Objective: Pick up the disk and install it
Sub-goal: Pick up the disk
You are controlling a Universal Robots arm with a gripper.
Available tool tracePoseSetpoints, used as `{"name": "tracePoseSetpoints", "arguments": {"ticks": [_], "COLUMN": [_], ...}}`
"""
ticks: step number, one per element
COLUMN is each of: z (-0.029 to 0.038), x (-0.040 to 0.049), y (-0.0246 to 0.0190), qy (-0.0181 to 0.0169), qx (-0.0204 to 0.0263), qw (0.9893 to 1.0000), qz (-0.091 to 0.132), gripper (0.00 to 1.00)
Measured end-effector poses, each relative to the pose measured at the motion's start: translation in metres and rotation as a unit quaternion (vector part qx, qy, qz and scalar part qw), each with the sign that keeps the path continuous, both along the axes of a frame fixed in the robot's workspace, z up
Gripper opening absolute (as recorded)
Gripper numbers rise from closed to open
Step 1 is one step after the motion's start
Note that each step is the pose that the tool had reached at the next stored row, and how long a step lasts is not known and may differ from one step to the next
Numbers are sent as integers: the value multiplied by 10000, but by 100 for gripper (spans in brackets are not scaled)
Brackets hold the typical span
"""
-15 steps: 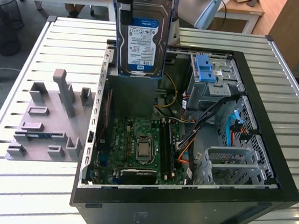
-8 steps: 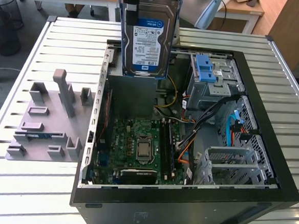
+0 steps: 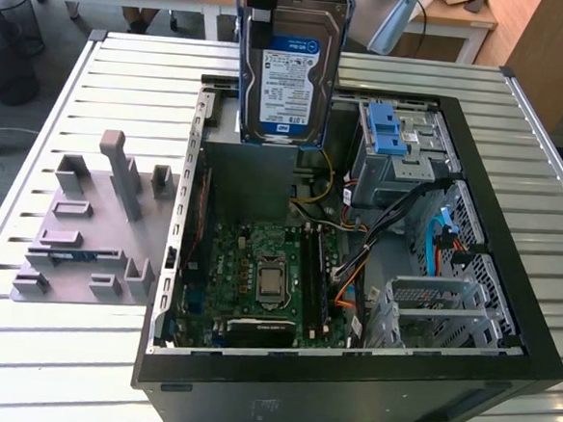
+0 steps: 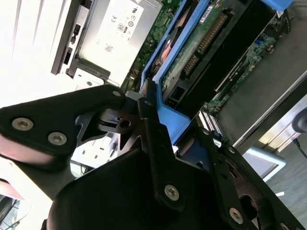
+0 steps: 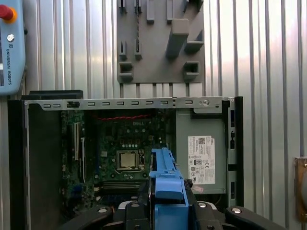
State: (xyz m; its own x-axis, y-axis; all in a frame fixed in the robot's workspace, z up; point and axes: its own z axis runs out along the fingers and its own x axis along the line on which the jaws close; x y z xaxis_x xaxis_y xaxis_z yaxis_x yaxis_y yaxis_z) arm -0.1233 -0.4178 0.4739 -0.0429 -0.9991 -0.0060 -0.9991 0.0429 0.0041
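The gripper [image 5: 165, 211] clamps the disk [image 3: 292, 67] by its blue carrier [image 5: 165, 177], in the air above the open computer case [image 3: 502, 371], over its far edge. The disk's long axis stands vertical, label facing the exterior view.

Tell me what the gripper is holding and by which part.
The gripper holds the disk, clamped on the blue carrier frame at its upper end, above the open computer case.

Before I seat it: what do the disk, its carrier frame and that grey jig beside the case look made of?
Disk: metal housing with a dull silver sheen around a glossy printed label. Carrier frame: blue plastic, probably moulded, judging by its uniform colour and soft gloss. Grey jig: matte and blocky, likely plastic, though the look leaves that open.
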Motion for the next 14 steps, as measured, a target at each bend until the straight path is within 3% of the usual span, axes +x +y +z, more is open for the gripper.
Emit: {"name": "tracePoseSetpoints", "arguments": {"ticks": [14], "z": [0], "x": [193], "y": [0], "qy": [0], "qx": [0], "qw": [10000], "qz": [0], "gripper": [36]}}
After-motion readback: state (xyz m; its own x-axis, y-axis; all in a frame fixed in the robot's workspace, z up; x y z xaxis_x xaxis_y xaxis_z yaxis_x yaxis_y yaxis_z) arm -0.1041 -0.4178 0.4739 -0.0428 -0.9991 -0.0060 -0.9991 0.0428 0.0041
